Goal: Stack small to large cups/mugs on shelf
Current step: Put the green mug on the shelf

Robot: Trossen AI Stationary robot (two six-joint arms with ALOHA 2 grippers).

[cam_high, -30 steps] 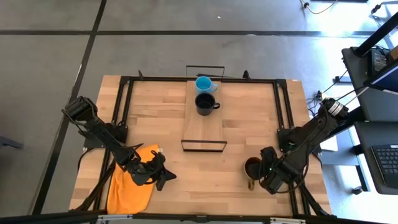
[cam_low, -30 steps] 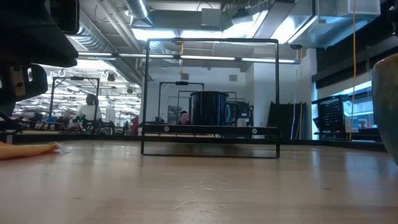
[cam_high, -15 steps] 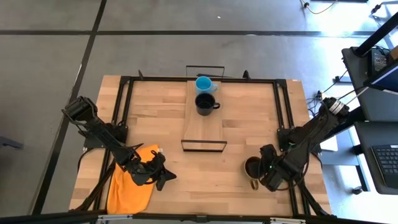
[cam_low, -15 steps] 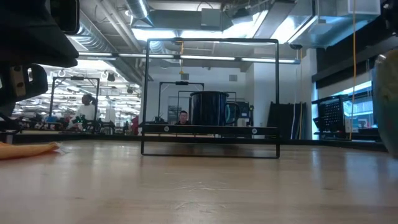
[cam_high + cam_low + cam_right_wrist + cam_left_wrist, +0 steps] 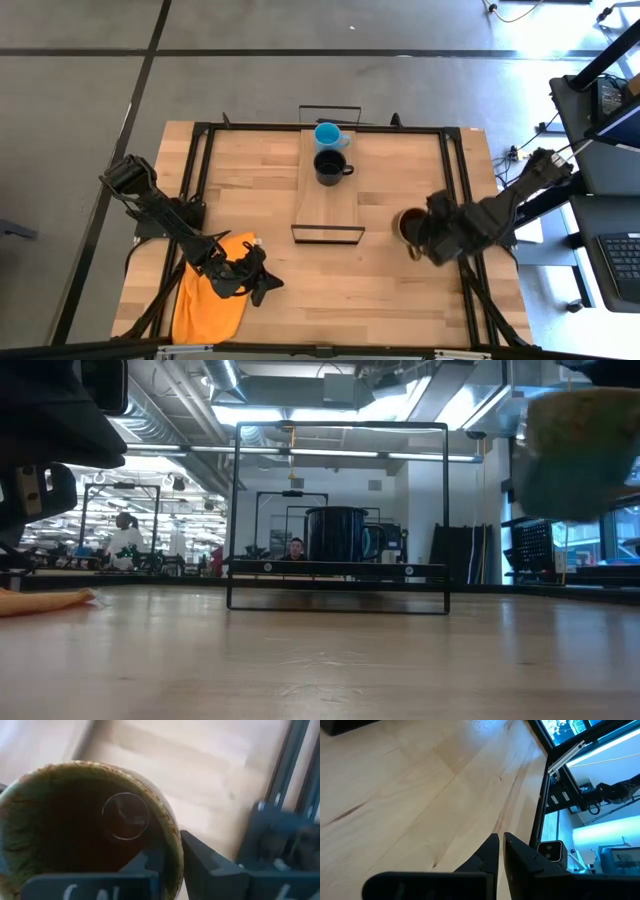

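Counting two shelved cups [image 5: 330, 152], one clawed.

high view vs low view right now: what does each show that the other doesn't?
Only the high view: the light-blue cup behind the black cup, and the right gripper with its fingers clamped on the olive-yellow cup's rim. Only the low view: that this cup hangs clear above the tabletop, and people in the room behind. Both: the black cup on the shelf and the orange cloth.
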